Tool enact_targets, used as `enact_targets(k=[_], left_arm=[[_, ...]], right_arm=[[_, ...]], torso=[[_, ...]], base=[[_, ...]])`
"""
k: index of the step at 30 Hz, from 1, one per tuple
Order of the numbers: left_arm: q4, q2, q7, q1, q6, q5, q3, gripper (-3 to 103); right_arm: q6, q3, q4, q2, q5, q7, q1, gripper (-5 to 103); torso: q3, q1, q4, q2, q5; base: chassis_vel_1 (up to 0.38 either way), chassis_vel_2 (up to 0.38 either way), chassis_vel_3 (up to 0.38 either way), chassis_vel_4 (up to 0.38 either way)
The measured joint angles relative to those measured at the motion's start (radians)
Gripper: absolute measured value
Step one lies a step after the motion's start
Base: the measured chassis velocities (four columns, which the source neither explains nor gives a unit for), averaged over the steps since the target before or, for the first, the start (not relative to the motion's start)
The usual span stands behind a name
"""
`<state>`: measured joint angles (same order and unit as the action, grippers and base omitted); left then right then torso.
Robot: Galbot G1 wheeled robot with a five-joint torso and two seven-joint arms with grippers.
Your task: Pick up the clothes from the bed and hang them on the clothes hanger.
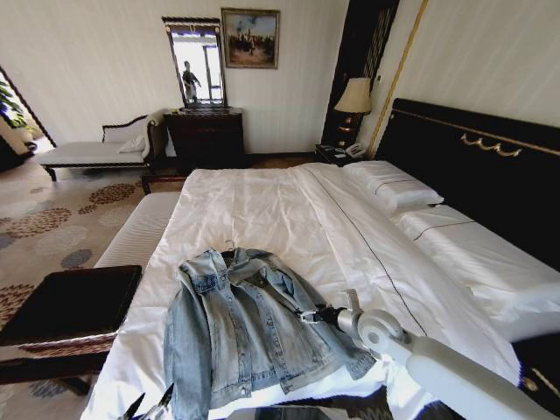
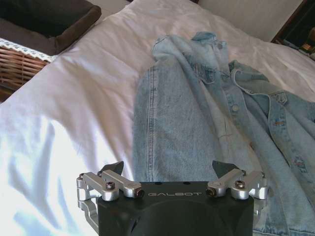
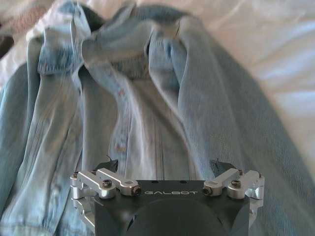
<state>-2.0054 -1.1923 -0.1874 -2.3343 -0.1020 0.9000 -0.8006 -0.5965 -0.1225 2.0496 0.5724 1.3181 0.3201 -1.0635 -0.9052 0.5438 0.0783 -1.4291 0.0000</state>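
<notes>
The clothes, a light-blue denim jacket (image 1: 249, 332), lie spread on the white bed (image 1: 262, 210) near its foot, collar pointing toward the dresser. Just beyond the collar a small metal hook of the clothes hanger (image 1: 229, 248) pokes out; the rest of the hanger is hidden. My right gripper (image 1: 308, 316) hovers over the jacket's right half, open, with the denim (image 3: 147, 98) right under its empty fingers (image 3: 109, 166). My left gripper (image 1: 149, 407) hangs open at the bed's foot, by the jacket's left sleeve.
White pillows (image 1: 394, 188) and a black headboard (image 1: 472, 166) lie to the far right. A pale bench (image 1: 131, 232) and a dark cushion on a wicker stand (image 1: 70, 302) flank the bed's left side. A dresser (image 1: 206, 136) and a lamp (image 1: 354, 96) stand by the back wall.
</notes>
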Motion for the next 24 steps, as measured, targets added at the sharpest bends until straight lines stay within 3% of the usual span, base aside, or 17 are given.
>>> enact_targets(k=[8,24], left_arm=[[0.051,0.017,0.029,0.035,0.044,0.053,0.009,100],[0.174,0.04,0.03,0.218,0.142,0.075,0.112,100]], right_arm=[[-0.09,0.015,-0.015,-0.006,0.058,0.049,-0.052,100],[-0.142,-0.022,-0.13,0.065,0.048,0.08,-0.057,100]], torso=[[0.0,0.0,0.0002,0.0,-0.0003],[0.0,0.0,0.0003,0.0,-0.0001]], base=[[0.0,0.0,0.0,0.0],[0.0,0.0,0.0,0.0]])
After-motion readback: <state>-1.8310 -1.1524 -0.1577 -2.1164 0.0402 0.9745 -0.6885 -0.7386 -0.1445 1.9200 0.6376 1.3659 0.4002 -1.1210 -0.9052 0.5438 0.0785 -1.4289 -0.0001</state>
